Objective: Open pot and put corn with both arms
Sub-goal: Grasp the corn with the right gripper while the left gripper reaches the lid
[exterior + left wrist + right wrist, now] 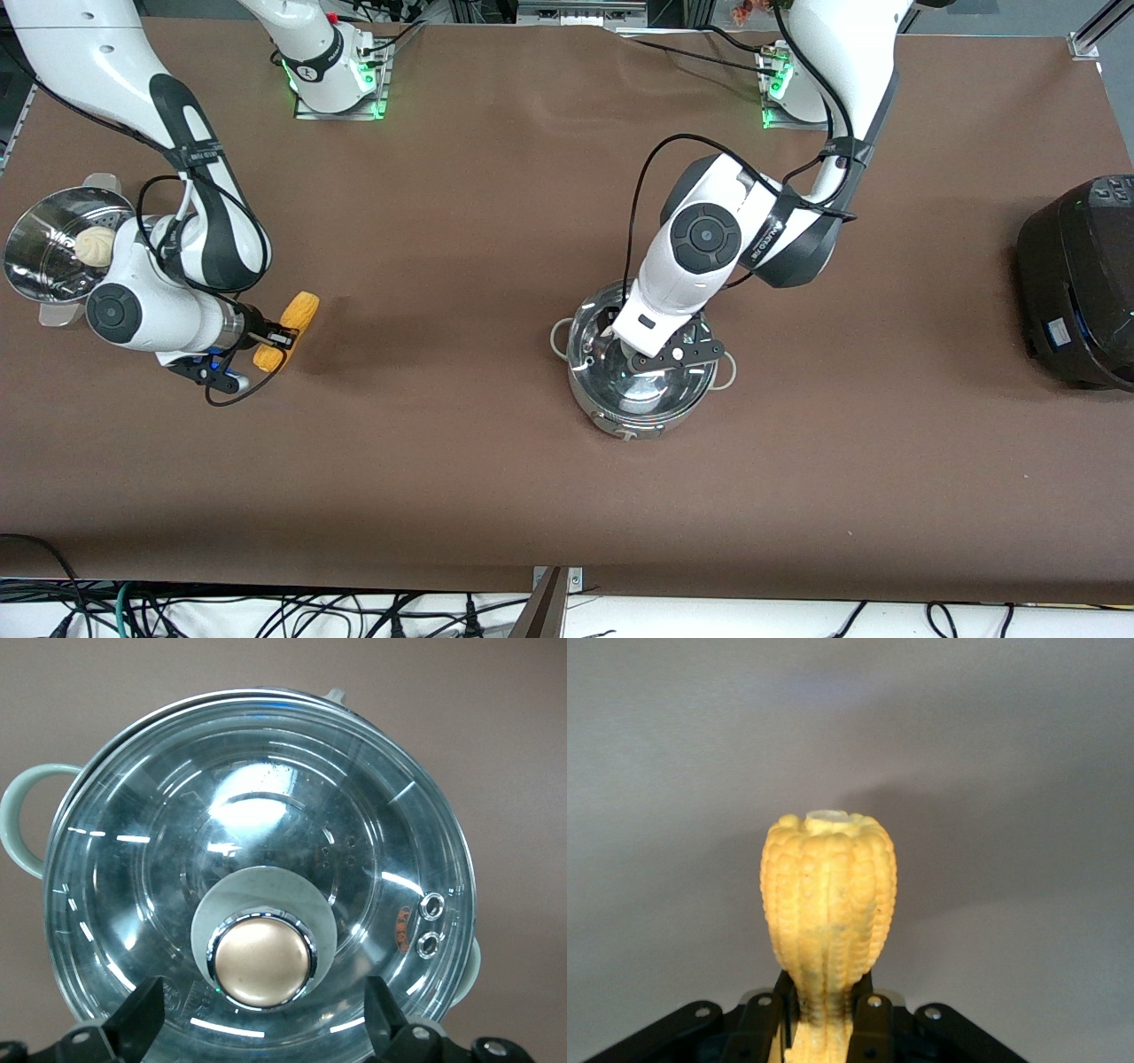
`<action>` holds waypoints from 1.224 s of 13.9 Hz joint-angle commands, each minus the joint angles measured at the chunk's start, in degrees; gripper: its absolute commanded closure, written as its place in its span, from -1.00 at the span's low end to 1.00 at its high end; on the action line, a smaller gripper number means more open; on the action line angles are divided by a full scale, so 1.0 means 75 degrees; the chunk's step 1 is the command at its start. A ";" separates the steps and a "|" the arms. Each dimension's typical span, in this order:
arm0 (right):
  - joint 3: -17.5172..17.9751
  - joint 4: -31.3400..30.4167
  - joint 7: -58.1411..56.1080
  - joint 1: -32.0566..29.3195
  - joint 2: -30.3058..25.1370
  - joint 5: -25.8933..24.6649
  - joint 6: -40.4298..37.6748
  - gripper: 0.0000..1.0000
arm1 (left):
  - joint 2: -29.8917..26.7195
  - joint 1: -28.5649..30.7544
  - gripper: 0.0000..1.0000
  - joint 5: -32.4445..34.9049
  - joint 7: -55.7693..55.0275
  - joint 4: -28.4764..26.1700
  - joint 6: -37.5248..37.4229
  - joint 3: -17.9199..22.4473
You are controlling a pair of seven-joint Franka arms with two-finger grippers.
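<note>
The steel pot (640, 422) stands mid-table toward the left arm's end, with its glass lid (660, 390) on. My left gripper (654, 358) hangs just over the lid and is open. In the left wrist view its fingers (142, 1020) stand wide apart on either side of the round knob (261, 958), without touching it; the lid (266, 806) and a loop handle (19, 819) show there too. My right gripper (280, 338) is shut on the middle of the yellow corn (301, 311), low over the table at the right arm's end. The right wrist view shows the corn (828, 895) pinched between the fingers (868, 1019).
A perforated steel steamer bowl (40, 257) with a white bun (93, 246) stands beside the right arm's wrist. A large black rice cooker (1081, 283) stands at the left arm's end of the table. Brown tabletop (443, 399) lies between the corn and the pot.
</note>
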 commanded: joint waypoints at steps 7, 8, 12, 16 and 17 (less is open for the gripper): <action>0.0763 0.1207 -0.0412 -0.0062 -0.0375 0.0196 -0.0859 1.00 | 0.0244 -0.0121 -0.73 0.0522 0.0093 0.0290 0.0157 0.0060; 0.0810 0.1289 -0.0424 -0.0062 -0.0375 0.0196 -0.0859 1.00 | 0.0256 -0.0133 -0.72 0.0534 0.0093 0.0290 0.0157 0.0060; 0.1067 0.1547 -0.0622 -0.0062 -0.0375 0.0172 -0.0871 1.00 | 0.0257 -0.0121 -0.51 0.0523 0.0093 0.0290 0.0157 0.0060; 0.1080 0.2248 -0.1629 -0.0062 -0.0551 0.0172 -0.1584 1.00 | 0.0245 -0.0121 -0.07 0.0523 0.0058 0.0325 0.0157 0.0060; 0.1080 0.2518 -0.1724 -0.0062 -0.0551 0.0161 -0.1829 1.00 | 0.0221 -0.0121 0.04 0.0523 0.0057 0.0326 0.0146 0.0071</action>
